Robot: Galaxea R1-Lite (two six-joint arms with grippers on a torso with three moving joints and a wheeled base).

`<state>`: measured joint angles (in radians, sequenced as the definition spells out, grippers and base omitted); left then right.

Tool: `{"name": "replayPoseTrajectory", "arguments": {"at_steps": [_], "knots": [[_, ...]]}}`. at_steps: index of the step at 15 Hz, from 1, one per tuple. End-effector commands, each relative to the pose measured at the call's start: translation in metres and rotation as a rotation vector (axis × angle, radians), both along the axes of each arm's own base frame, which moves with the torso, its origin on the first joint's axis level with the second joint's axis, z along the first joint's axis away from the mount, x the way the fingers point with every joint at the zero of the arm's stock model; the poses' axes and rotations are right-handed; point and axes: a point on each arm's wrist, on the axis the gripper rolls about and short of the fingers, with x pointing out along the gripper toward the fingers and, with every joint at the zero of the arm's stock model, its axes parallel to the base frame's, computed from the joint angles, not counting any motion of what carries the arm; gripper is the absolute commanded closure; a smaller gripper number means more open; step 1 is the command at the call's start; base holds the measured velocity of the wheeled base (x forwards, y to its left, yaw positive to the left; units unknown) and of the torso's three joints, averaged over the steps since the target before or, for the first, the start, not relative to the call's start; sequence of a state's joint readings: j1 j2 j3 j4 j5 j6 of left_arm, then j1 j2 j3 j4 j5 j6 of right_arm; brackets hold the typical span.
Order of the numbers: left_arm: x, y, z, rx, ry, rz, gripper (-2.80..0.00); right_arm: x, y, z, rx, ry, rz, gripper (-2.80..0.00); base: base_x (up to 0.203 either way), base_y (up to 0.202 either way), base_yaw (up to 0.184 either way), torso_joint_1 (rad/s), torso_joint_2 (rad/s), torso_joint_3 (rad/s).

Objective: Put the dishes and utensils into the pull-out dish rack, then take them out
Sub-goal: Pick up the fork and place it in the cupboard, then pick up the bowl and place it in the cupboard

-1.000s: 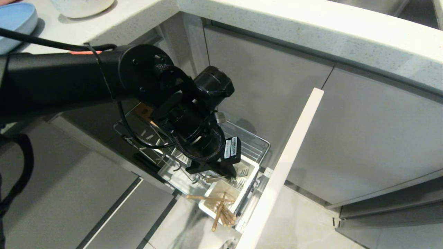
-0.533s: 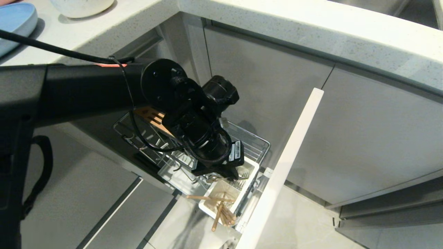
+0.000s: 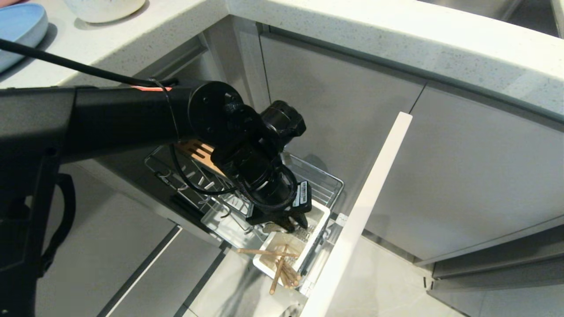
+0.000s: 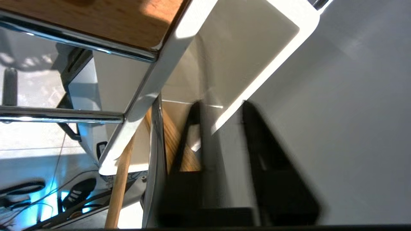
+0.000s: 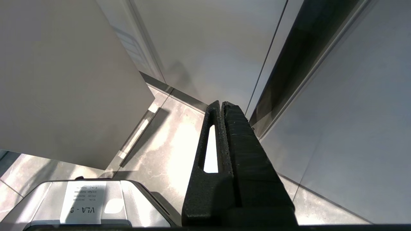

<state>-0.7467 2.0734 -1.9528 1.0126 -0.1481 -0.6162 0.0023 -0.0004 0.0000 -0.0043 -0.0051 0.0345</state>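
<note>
My left gripper [image 3: 291, 224] reaches down into the white utensil cup [image 3: 324, 214] at the front of the pull-out dish rack [image 3: 324, 180]. In the left wrist view the left gripper [image 4: 221, 104] is open with a slim silver cutlery handle between its fingers. Another slim silver cutlery handle [image 4: 157, 154] stands just beside one finger [image 4: 189, 141], apart from it. Light-wood chopsticks [image 3: 282, 266] lean in the cup's front compartment. The light-blue plate [image 3: 17, 26] and the white bowl [image 3: 103, 6] sit on the counter at the far left. My right gripper [image 5: 222, 104] is shut and empty, hanging parked above the floor.
The rack's tall pale front panel [image 3: 365, 207] stands just right of the cup. A slotted wooden strip [image 3: 200, 152] and upright prongs [image 3: 207, 185] fill the rack behind my arm. Grey cabinet doors [image 3: 462, 167] flank the rack under the stone counter [image 3: 396, 39].
My left arm has pushed lower toward the utensil cup and its fingers have opened. The fork tines seen beside the fingers earlier no longer stick up there.
</note>
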Motion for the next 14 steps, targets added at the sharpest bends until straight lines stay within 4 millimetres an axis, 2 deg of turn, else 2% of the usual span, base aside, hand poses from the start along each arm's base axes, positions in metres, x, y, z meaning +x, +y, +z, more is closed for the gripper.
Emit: {"name": "replayPoseTrajectory", "arguments": {"at_steps": [1, 7, 11, 14], "knots": [[-0.001, 0.0, 0.0, 0.002, 0.006, 0.003, -2.8, 0.0, 0.0, 0.0, 0.0, -0.003, 0.001, 0.0, 0.0, 0.0, 0.0, 0.0, 0.0, 0.0], [-0.002, 0.002, 0.004, -0.005, -0.001, 0.004, -2.8, 0.0, 0.0, 0.0, -0.001, -0.003, 0.001, 0.0, 0.0, 0.0, 0.0, 0.0, 0.0, 0.0], [-0.018, 0.016, 0.035, -0.072, -0.058, 0.017, -2.8, 0.0, 0.0, 0.0, 0.001, -0.002, 0.0, 0.0, 0.0, 0.0, 0.0, 0.0, 0.0, 0.0], [-0.04, 0.036, 0.07, -0.146, -0.129, 0.013, -2.8, 0.0, 0.0, 0.0, 0.0, -0.002, 0.0, 0.0, 0.0, 0.0, 0.0, 0.0, 0.0, 0.0]]}}
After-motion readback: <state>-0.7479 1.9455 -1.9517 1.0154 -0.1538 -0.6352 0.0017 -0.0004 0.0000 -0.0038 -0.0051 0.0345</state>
